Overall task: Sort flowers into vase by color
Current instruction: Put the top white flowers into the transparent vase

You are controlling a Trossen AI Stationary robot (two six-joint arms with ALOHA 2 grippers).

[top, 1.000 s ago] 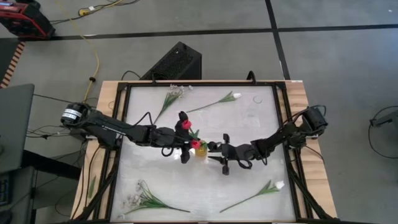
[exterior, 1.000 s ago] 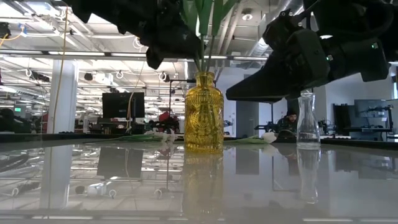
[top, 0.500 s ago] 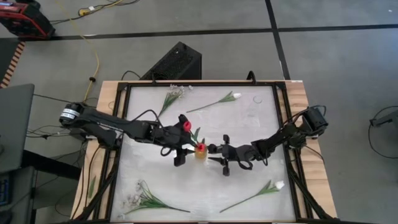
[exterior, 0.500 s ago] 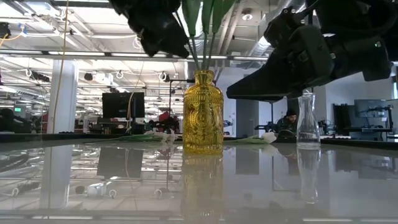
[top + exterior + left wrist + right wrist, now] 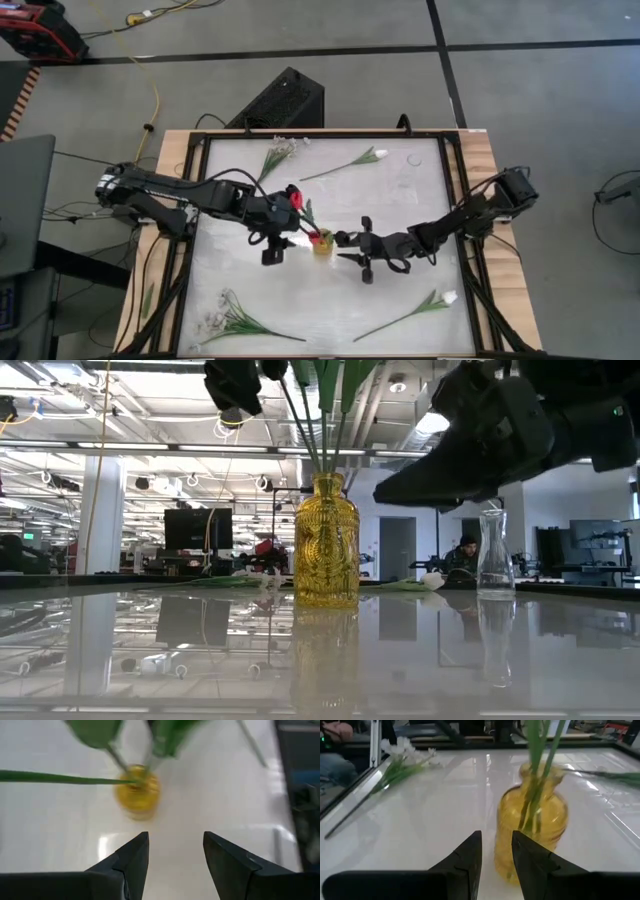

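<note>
From above, the yellow vase (image 5: 322, 243) stands mid-table with red tulips (image 5: 294, 196) in it. The left hand (image 5: 275, 246) hangs just beside the vase on its left, fingers apart and holding nothing. The right hand (image 5: 357, 259) waits close on the vase's other side, and I cannot tell its opening from here. A white tulip and a blossom spray (image 5: 277, 152) lie at the far edge of the table (image 5: 250, 290); another white tulip (image 5: 444, 297) and spray (image 5: 222, 318) lie at the near edge.

At table height, green stems (image 5: 322, 420) stand up out of the yellow vase, and an empty clear vase (image 5: 494, 552) stands off to its right.

The left wrist camera shows its fingers (image 5: 131, 856) wide, with the vase beyond them.

The right wrist camera shows its fingers (image 5: 470, 852) nearly closed, empty, just short of the vase.

I'd say the reds are placed. Next, one arm must reach for a white flower on the table, pinch the thin stem and carry it to the clear vase.
</note>
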